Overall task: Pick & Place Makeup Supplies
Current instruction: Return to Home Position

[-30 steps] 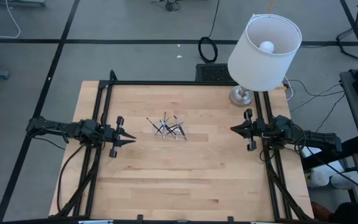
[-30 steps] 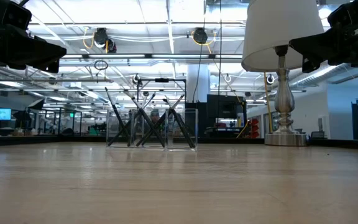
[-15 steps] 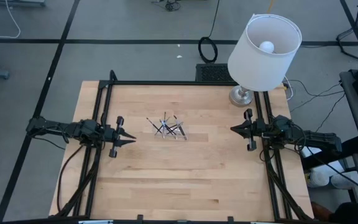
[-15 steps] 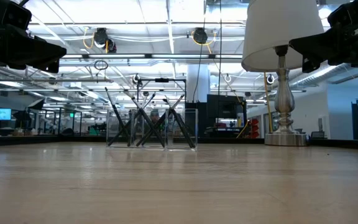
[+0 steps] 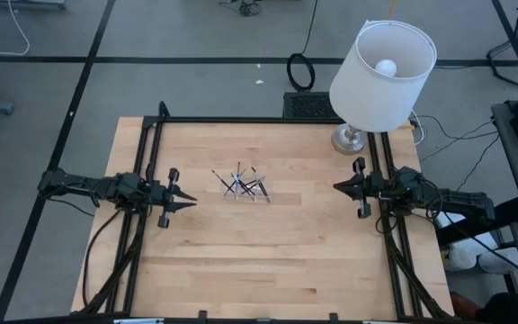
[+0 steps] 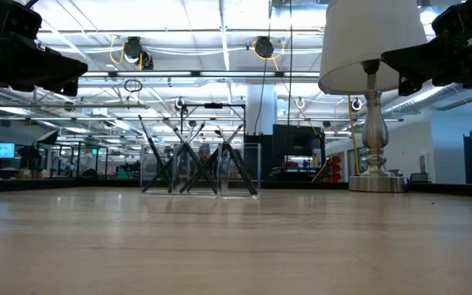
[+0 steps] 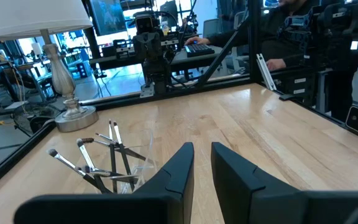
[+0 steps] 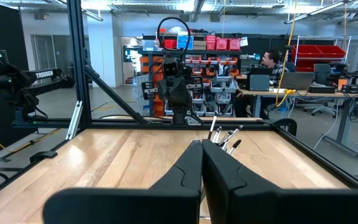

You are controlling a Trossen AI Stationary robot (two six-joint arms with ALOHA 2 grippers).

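Observation:
The makeup supplies (image 5: 244,184) are several thin dark sticks, some with pale tips. They stand crossed and leaning inside a small clear holder (image 6: 244,170) at the table's middle, toward the far side. They also show in the left wrist view (image 7: 102,160) and, farther off, in the right wrist view (image 8: 225,136). My left gripper (image 5: 190,205) hovers left of them, pointing right, its fingers (image 7: 180,167) a narrow gap apart. My right gripper (image 5: 336,186) hovers right of them, pointing left, shut (image 8: 201,149). Neither touches anything.
A table lamp with a white shade (image 5: 382,65) stands on its silvery base (image 5: 348,139) at the far right corner, close behind my right arm. A black frame (image 5: 241,120) borders the table. People sit at desks in the room beyond (image 8: 269,60).

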